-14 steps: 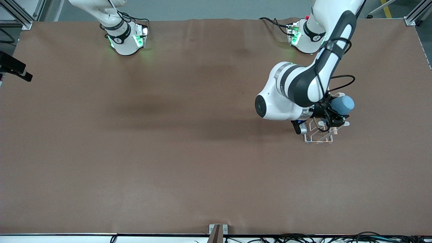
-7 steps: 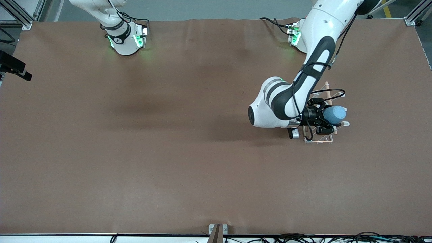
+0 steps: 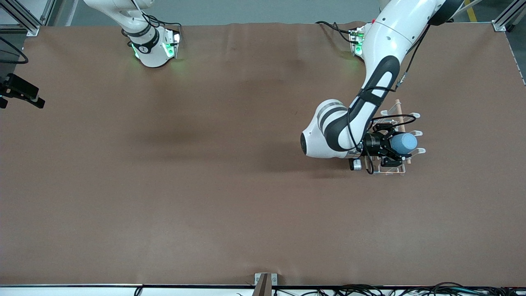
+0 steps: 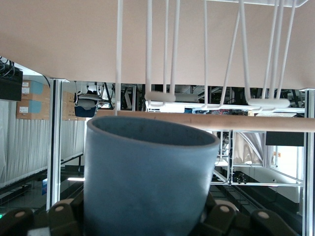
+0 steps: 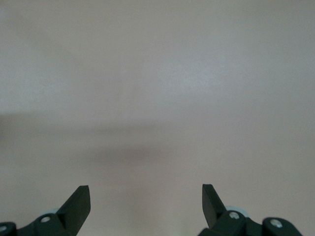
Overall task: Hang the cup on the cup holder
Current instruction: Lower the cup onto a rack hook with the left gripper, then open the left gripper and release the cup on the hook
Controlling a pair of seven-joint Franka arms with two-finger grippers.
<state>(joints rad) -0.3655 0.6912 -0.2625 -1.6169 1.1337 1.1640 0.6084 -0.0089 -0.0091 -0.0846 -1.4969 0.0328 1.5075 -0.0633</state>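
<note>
The cup is pinched in my left gripper, upside down at the cup holder, which stands toward the left arm's end of the table. In the left wrist view the cup's mouth faces the holder's looped prongs and wooden rod. Done: pickup and approach. Remaining, in my judgement: seat the cup over a prong and release. My right gripper waits, fingers spread, holding nothing.
</note>
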